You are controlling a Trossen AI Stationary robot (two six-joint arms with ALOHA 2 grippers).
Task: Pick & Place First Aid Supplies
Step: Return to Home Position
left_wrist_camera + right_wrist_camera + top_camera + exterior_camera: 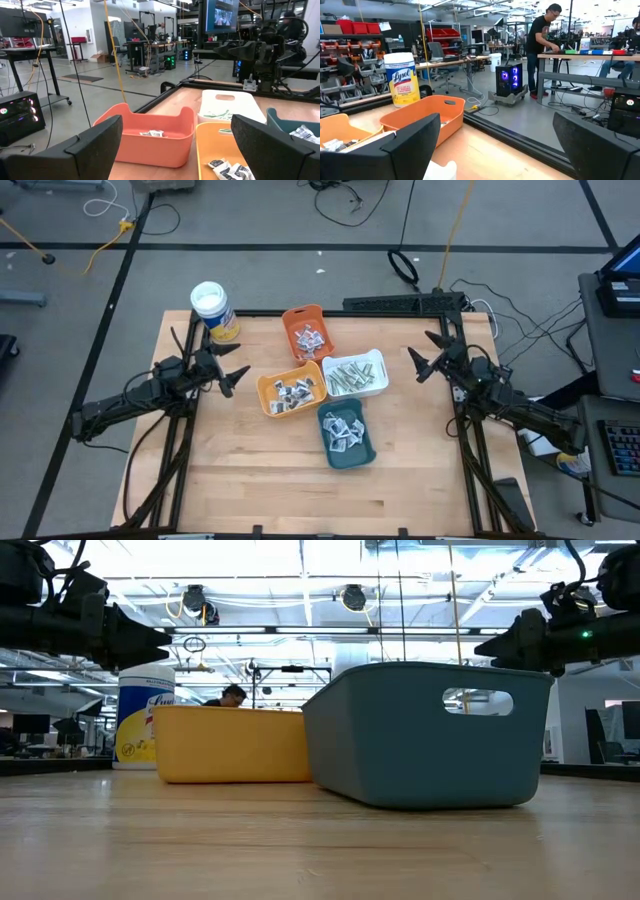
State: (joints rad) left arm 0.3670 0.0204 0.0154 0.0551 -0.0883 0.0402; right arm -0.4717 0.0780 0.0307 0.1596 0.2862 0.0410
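Packets (340, 430) in trays (366, 452), seemingly clear of left fingers (237, 373), right fingers (419, 369).

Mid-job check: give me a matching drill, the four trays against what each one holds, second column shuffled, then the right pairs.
Trays:
1. teal tray
2. white tray
3. yellow-orange tray
4. red-orange tray

Contents:
A. pale grey-green strips
B. sachets with dark print
C. sachets with blue print
D. white sachets, in the tray nearest the Lysol canister

Pairs: 1-C, 2-A, 3-B, 4-D.

The left tool and right tool hang open, out to the sides of the trays.
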